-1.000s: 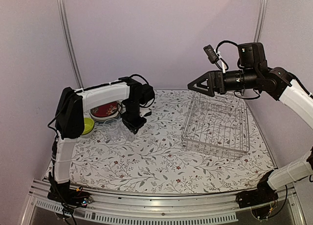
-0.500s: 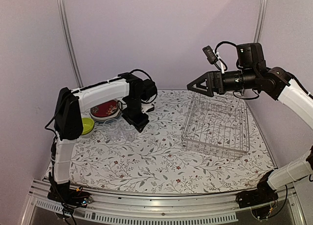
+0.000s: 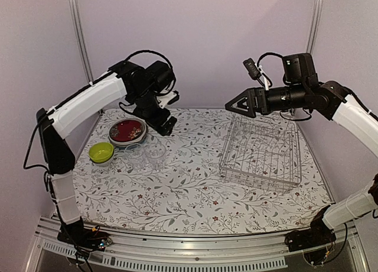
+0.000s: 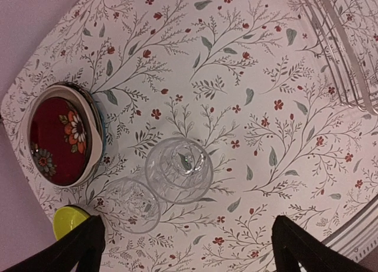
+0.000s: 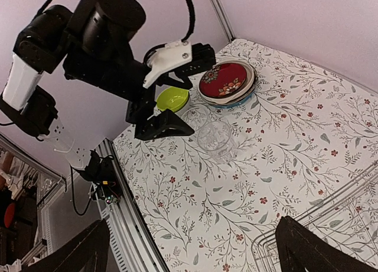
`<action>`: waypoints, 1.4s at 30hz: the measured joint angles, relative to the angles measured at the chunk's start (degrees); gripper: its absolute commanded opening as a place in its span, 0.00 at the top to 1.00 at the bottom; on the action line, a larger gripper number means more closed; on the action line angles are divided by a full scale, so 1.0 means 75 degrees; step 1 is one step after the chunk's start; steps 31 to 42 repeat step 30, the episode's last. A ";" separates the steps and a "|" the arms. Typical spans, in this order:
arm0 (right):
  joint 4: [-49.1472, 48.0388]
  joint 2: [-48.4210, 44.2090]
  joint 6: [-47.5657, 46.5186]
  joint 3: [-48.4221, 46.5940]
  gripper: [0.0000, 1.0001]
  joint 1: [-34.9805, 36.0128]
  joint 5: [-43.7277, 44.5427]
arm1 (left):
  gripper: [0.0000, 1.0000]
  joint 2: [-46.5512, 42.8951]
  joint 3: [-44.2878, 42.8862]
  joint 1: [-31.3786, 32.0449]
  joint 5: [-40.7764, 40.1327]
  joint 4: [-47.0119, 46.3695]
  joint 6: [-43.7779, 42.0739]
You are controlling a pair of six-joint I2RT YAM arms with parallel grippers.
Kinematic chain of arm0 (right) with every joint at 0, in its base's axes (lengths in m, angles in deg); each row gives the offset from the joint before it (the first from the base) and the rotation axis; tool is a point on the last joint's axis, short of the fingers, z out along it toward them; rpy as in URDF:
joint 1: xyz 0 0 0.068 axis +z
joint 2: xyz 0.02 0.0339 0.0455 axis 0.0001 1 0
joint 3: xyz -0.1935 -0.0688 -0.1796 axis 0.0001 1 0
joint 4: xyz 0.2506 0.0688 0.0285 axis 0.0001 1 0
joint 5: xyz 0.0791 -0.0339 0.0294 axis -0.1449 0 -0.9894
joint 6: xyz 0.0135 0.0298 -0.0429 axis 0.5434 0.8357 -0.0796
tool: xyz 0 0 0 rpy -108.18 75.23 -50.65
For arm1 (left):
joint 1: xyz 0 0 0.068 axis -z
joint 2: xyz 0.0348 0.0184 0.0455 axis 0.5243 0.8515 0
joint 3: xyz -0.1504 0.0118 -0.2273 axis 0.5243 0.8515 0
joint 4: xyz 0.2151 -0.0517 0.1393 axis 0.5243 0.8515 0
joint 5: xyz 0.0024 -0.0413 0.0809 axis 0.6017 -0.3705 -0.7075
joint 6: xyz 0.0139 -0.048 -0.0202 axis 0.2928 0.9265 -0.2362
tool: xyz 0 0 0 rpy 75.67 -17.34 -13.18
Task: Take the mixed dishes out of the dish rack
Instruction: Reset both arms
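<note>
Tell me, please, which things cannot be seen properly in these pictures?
Lower plates under the red floral plate: every view shows only their rims; the count is unsure.
Lime-green bowl: left wrist view, mostly behind a jaw of the left gripper.
Dish rack: cut by the frame edge in both wrist views.
Clear drinking glasses: right wrist view, they overlap and blur together.

No readable text, as far as visible
</note>
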 measured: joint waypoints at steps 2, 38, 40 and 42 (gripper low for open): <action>0.0017 0.0052 -0.0020 0.0000 0.01 -0.0044 0.0073 | 0.00 -0.0428 0.0085 -0.0058 0.0015 -0.0096 0.0029; -0.1431 -0.1338 0.1043 0.3879 0.01 -0.2838 0.0364 | 0.01 -0.6178 0.7265 -0.3756 0.2055 -0.4558 0.2795; -0.1431 -0.1338 0.1043 0.3879 0.01 -0.2838 0.0364 | 0.01 -0.6178 0.7265 -0.3756 0.2055 -0.4558 0.2795; -0.1431 -0.1338 0.1043 0.3879 0.01 -0.2838 0.0364 | 0.01 -0.6178 0.7265 -0.3756 0.2055 -0.4558 0.2795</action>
